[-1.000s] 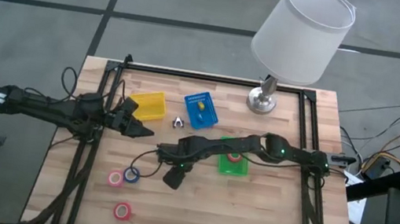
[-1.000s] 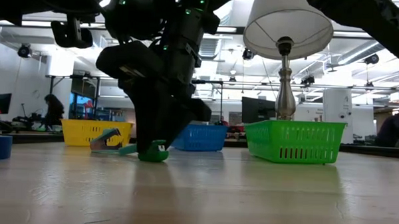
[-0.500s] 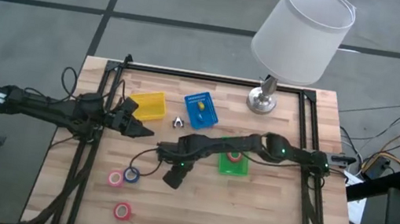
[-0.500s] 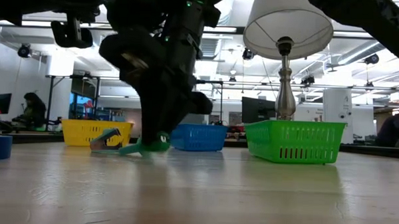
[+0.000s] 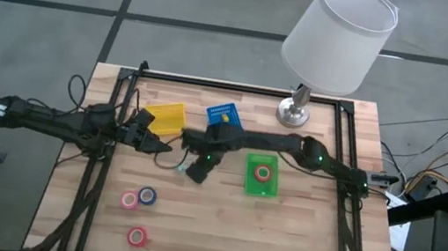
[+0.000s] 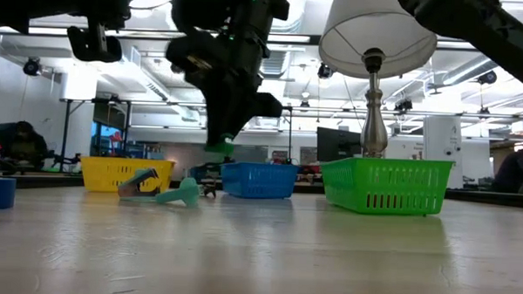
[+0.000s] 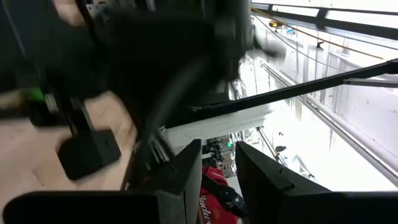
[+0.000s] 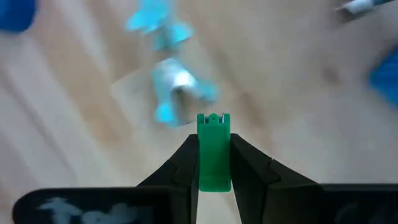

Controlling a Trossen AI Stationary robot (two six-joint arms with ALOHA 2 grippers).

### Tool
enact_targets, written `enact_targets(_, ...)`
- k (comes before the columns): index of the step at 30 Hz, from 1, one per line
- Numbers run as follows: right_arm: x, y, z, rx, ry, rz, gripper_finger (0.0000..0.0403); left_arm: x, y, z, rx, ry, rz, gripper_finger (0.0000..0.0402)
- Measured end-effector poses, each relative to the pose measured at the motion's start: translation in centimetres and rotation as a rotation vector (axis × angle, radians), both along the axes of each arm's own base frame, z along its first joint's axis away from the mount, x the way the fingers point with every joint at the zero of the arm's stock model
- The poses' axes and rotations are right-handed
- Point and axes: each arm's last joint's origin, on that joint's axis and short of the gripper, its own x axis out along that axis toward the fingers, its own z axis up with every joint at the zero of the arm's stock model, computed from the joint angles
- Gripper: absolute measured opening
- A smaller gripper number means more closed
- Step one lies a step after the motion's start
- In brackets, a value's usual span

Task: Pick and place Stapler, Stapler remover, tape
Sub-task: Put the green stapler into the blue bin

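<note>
My right gripper (image 5: 193,168) points down over the table's middle, shut on a green stapler (image 6: 218,146) that is off the wood. The right wrist view shows the stapler (image 8: 213,155) between my fingers, with the teal and silver staple remover (image 8: 171,93) lying blurred on the table under it. In the low view the remover (image 6: 147,185) lies flat. Pink (image 5: 130,199), blue (image 5: 147,195) and red (image 5: 136,236) tape rolls lie flat near the front left, and another red roll (image 5: 263,172) sits in the green tray. My left gripper (image 5: 163,146) waits open beside the yellow tray. My right gripper pinches the green stapler's narrow body (image 8: 213,134) between its two fingers (image 8: 186,158), coming from above and pointing down. The stapler runs along the fingers, with its end showing past their tips. It is lifted clear of the table.
Yellow tray (image 5: 167,117), blue tray (image 5: 227,119) with a yellow item in it, and green tray (image 5: 249,183) stand across the table's middle. A lamp's base (image 5: 295,111) stands at the far edge, its shade overhanging. A black frame runs along the table's sides.
My right gripper has risen from the table and moved toward the far edge, carrying the green stapler. The stapler lay on the wood a second ago and now hangs clear above it. The staple remover has stayed on the table.
</note>
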Motion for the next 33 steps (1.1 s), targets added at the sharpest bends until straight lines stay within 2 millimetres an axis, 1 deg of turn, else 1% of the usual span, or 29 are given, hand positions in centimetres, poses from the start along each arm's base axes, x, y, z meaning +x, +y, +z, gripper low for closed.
enact_targets(6, -0.6, -5.0, 1.3, -0.002, -0.027, -0.102, 0.0063, -0.1, 0.0, 0.1, 0.000, -0.012, -0.001, 0.0101)
enact_targets(9, -1.0, -7.5, 1.7, -0.012, -0.033, -0.155, 0.0063, -0.2, 0.0, 0.1, 0.000, -0.012, -0.001, 0.0101)
enact_targets(16, -2.4, -13.2, 1.4, -0.017, -0.014, -0.289, 0.0063, -0.2, 0.0, 0.2, 0.000, -0.014, -0.001, 0.0101)
enact_targets(20, -3.0, -15.6, 0.8, -0.008, -0.001, -0.351, 0.0063, -0.2, 0.0, 0.2, 0.000, -0.015, -0.001, 0.0101)
enact_targets(23, -3.4, -17.0, 0.2, 0.036, 0.007, -0.395, 0.0063, -0.2, 0.0, 0.2, 0.000, -0.015, -0.001, 0.0101)
enact_targets(25, -3.4, -17.4, -0.4, 0.047, 0.020, -0.408, 0.0063, -0.2, 0.0, 0.2, 0.001, -0.015, 0.000, 0.0101)
enact_targets(30, -3.2, -17.3, -1.1, 0.051, 0.036, -0.406, 0.0066, -0.2, 0.0, 0.2, 0.005, -0.016, 0.001, 0.0101)
enact_targets(33, -3.3, -17.4, -1.2, 0.053, 0.039, -0.413, 0.0078, -0.2, 0.0, 0.2, 0.016, -0.017, 0.002, 0.0101)
